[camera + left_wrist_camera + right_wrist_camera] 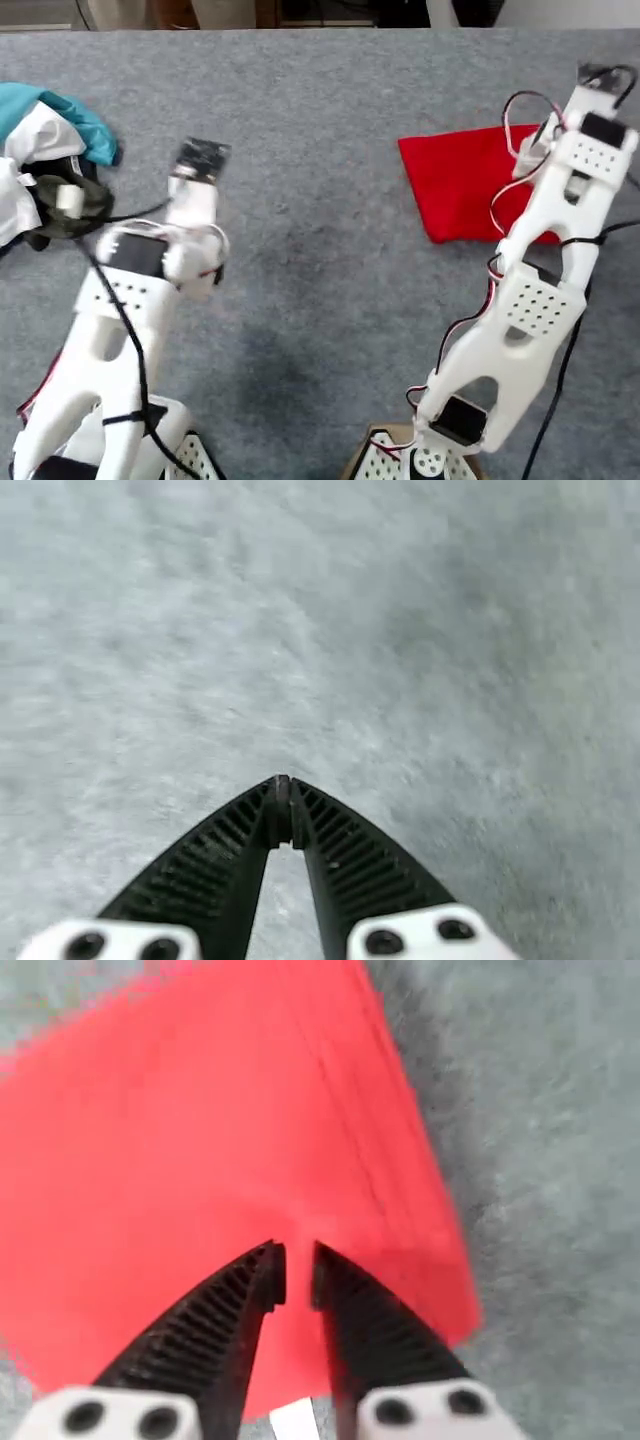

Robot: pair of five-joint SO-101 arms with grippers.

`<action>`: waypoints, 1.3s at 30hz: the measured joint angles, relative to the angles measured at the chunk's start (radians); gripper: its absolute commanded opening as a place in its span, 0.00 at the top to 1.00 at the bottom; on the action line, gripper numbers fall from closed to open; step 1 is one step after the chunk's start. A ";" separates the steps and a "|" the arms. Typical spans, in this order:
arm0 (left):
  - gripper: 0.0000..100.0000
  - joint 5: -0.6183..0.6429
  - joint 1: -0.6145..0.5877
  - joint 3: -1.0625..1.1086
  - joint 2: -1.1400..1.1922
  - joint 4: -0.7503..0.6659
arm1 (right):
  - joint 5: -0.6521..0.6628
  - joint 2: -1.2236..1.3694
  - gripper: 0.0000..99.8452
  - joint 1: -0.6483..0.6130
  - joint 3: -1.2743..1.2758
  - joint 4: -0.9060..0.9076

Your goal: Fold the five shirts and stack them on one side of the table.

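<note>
Worktop [320,260]: grey carpet-like surface, both arms standing at the near edge.

Red shirt [455,185]: lies flat on the right side of the worktop, toward the far edge. It has a compact outline with straight edges. Stacked fabric edges show along one side in the right wrist view. The right arm's far end overlaps the shirt's right portion in the high view.

Right tool [296,1265]: above the red shirt, fingers slightly parted with a narrow gap at the tips. Nothing visibly pinched. Contact with the cloth cannot be judged.

Pile of shirts [45,165]: bunched at the far left edge of the worktop, unfolded. Teal cloth on the far side, white beneath and beside it, and a dark olive piece on the near side.

Left tool [282,792]: fingers pressed together with tips meeting, holding nothing. It sits over bare worktop to the right of the pile, well apart from the red shirt.
</note>
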 measured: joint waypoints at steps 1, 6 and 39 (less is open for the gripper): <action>0.98 0.000 -0.040 -0.020 0.000 0.000 | 0.000 0.014 0.98 0.000 0.020 -0.018; 0.98 0.000 -0.269 -0.115 0.000 0.000 | -0.002 0.084 0.98 0.000 0.037 -0.072; 0.97 0.140 -0.835 -1.102 1.301 -0.333 | 0.000 0.095 0.98 -0.157 -0.592 0.396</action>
